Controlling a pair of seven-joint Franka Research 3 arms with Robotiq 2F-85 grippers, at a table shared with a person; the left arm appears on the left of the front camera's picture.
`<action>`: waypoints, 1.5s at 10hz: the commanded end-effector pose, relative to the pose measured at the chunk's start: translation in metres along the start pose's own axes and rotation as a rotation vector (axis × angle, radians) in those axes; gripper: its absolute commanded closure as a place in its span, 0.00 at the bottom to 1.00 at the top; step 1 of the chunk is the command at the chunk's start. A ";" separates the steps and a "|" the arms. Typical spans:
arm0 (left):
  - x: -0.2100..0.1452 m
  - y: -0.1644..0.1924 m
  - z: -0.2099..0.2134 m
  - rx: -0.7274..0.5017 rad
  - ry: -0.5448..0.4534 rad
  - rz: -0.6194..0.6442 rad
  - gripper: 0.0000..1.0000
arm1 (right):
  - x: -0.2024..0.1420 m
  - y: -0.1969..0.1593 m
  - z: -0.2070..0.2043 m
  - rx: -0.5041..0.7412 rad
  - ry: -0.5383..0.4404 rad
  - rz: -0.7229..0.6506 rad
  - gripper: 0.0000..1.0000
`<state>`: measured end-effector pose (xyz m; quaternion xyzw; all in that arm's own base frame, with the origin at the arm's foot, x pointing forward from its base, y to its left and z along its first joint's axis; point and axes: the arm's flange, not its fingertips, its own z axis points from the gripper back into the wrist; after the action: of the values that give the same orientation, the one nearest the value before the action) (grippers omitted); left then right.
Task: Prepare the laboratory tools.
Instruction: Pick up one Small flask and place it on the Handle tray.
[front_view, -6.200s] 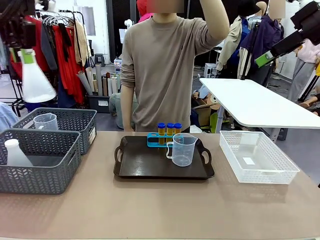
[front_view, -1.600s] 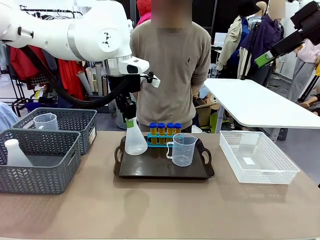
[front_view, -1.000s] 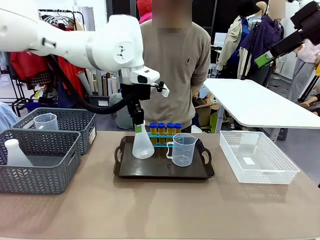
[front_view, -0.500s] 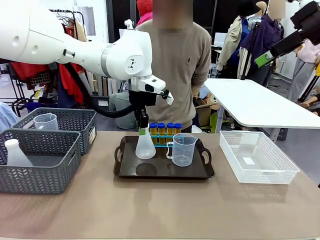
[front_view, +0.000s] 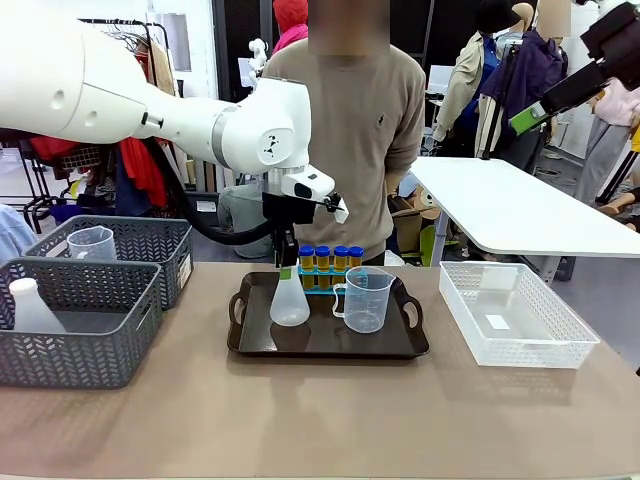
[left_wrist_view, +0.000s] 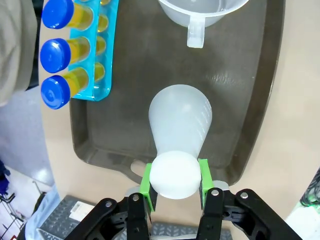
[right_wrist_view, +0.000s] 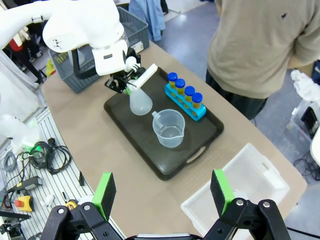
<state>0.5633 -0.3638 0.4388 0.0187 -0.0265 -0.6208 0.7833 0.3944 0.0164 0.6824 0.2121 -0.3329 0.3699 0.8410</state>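
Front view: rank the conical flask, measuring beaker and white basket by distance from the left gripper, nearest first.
1. Conical flask, held at its neck by the left gripper, on the tray's left part.
2. Measuring beaker, right of the flask.
3. White basket, far right on the table.

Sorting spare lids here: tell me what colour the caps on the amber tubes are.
Blue, clearest in the left wrist view on the tube caps.

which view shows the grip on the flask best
The left wrist view: the left gripper has its green pads on either side of the flask neck, seen close from above. In the front view the flask stands on the tray, a green pad showing at its neck. In the right wrist view the flask is small and distant.
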 end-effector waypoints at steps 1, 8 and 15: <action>0.003 0.002 0.003 0.014 0.002 0.013 1.00 | 0.002 0.000 0.000 0.017 -0.024 0.006 0.00; 0.006 0.004 -0.004 -0.005 0.016 0.020 0.98 | 0.002 0.000 0.000 0.017 -0.024 0.006 0.00; 0.001 0.005 -0.001 -0.013 0.018 0.034 0.00 | 0.002 0.000 0.000 0.017 -0.024 0.006 0.00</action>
<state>0.5680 -0.3656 0.4338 0.0146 -0.0186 -0.6126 0.7901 0.3944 0.0164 0.6824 0.2121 -0.3329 0.3699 0.8410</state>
